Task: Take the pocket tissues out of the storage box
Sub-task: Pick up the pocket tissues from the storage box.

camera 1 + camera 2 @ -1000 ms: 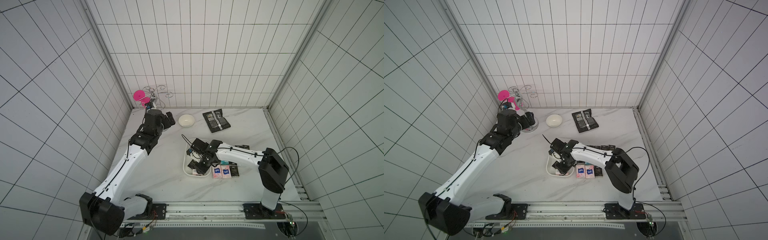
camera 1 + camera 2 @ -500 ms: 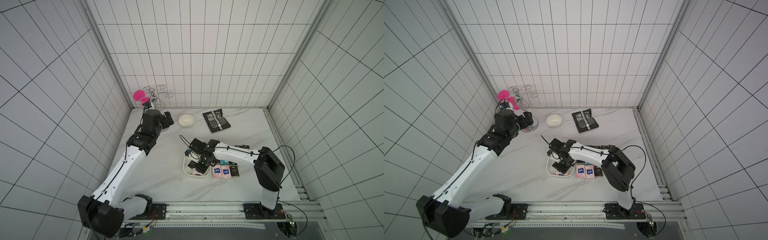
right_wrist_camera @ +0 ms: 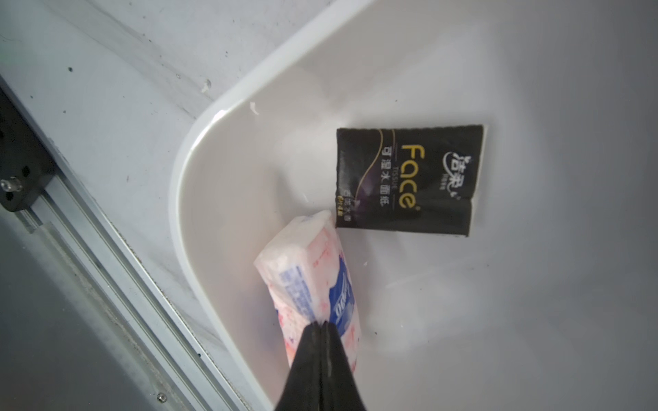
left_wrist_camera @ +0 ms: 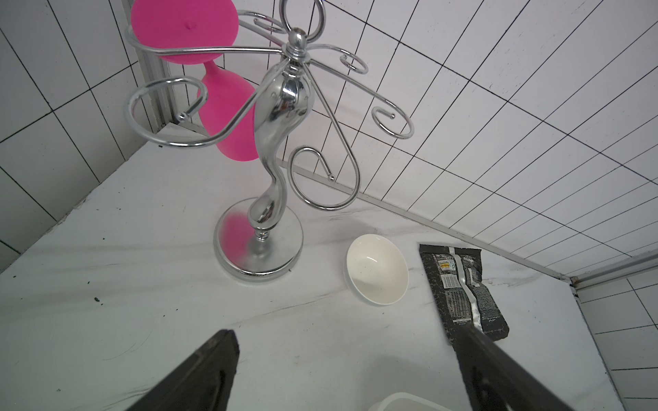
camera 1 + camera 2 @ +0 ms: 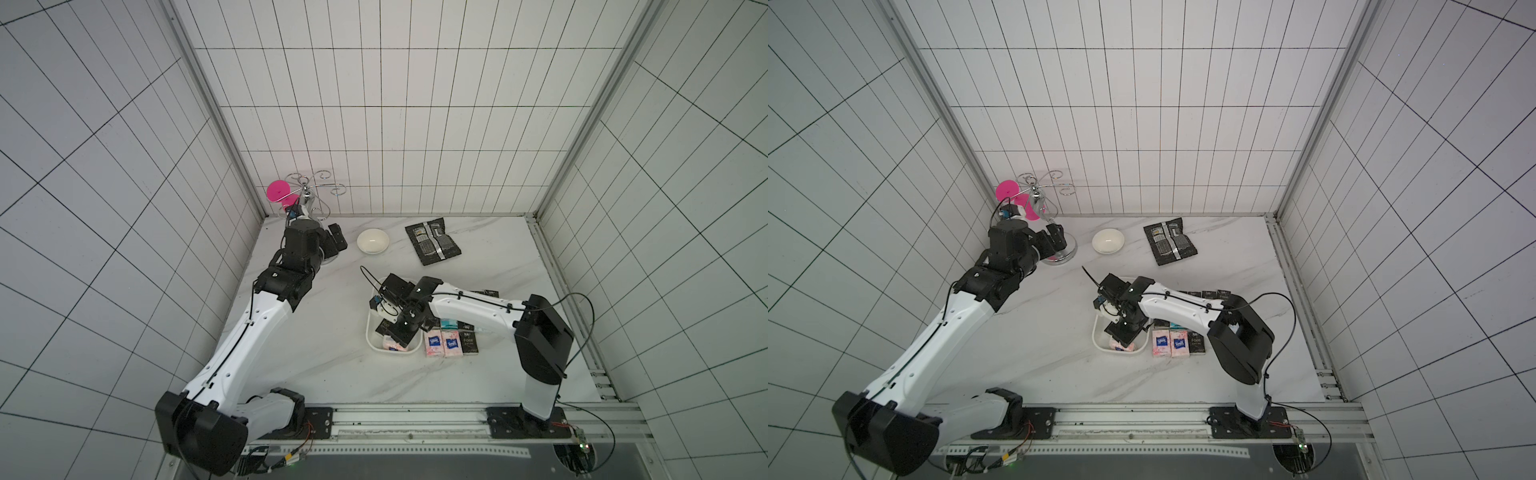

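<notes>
The white storage box (image 5: 371,338) sits mid-table; its rim also shows in the right wrist view (image 3: 185,199). Two pocket tissues lie in it: a black "Face" packet (image 3: 409,178) and a pink-white packet with a blue label (image 3: 309,277). My right gripper (image 3: 320,325) reaches down into the box (image 5: 1096,338), shut on the pink-white packet's wrapper. Several more packets (image 5: 452,344) lie on the table right of the box, and a row of black ones (image 5: 490,293) shows behind the right arm. My left gripper (image 4: 347,334) hangs open and empty near the back left (image 5: 337,241).
A small white bowl (image 5: 372,241) and a black foil pouch (image 5: 433,241) lie at the back. A chrome glass stand (image 5: 309,195) holding a pink glass (image 5: 278,191) stands in the back left corner, close to the left gripper.
My right gripper has closed on the pink-white packet in the box. The left arm has shifted slightly toward the stand.
</notes>
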